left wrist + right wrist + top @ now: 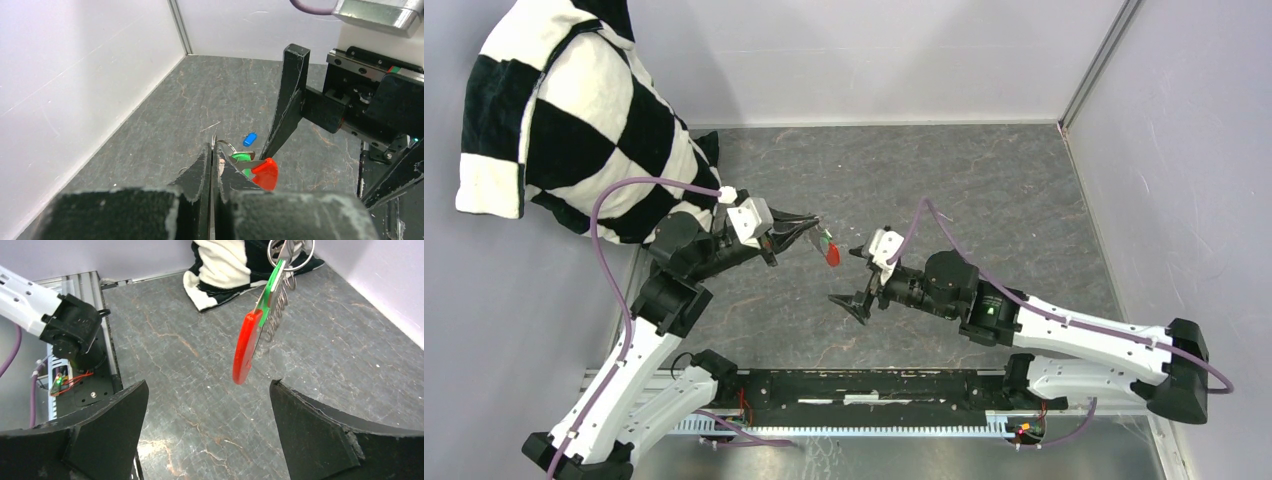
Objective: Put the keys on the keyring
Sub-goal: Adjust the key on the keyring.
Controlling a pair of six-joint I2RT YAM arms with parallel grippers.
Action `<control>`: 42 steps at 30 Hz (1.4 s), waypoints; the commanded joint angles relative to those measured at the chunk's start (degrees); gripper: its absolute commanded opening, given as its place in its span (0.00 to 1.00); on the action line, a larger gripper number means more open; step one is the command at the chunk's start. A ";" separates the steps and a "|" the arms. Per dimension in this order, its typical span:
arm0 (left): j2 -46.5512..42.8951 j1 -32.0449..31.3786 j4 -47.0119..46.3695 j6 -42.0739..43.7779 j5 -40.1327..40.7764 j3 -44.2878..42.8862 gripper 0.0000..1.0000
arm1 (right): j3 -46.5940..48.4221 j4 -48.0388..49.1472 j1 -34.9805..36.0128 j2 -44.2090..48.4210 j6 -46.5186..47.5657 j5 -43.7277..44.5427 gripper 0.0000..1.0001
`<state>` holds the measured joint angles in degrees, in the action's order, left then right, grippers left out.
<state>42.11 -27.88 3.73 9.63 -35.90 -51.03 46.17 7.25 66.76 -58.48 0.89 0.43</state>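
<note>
Left gripper [214, 150]: pinched tight on the keyring [227, 144], which it holds up off the table [165, 350]; centre of the overhead view.
Keyring: the thin ring sits at the fingertips. The red key [246, 347] and grey metal coil hang down from it, upper right in the right wrist view.
Green key [270, 287]: hangs with the red key under the ring. I judge it already threaded, though the exact loop-through is too small for me to confirm.
Blue key [249, 139]: lies flat on the table, middle of the left wrist view, beyond the ring and apart from it; not on the ring.
Right gripper [207, 383]: spread wide and holding nothing. It faces the hanging red key, which shows between and above its two fingers.
Checked cushion [574, 120]: upper left of the overhead view, not involved.
Done, in my reading: two keys of three.
Left to do: pick up the blue key and work it onto the ring while my left gripper steadies it.
</note>
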 commanded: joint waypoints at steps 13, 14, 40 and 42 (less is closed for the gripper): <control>-2.08 -0.18 -4.02 -2.17 -1.53 -3.70 0.02 | 7.39 11.91 0.91 -10.69 3.50 7.38 0.50; -2.11 -0.17 -3.30 -1.87 -1.75 -3.80 0.02 | 8.01 11.41 0.82 -10.74 2.98 6.23 0.36; -24.23 0.38 32.87 63.38 -18.47 -0.21 1.00 | 34.04 -33.33 -14.27 -17.30 -39.41 -30.69 0.01; -24.07 0.62 38.71 76.19 -19.80 1.13 1.00 | 33.13 -30.57 -14.85 -17.77 -41.72 -33.45 0.01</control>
<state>17.63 -27.81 28.36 58.15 -49.89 -52.62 80.64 -24.71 52.18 -75.53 -32.16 -21.47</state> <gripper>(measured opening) 0.996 0.087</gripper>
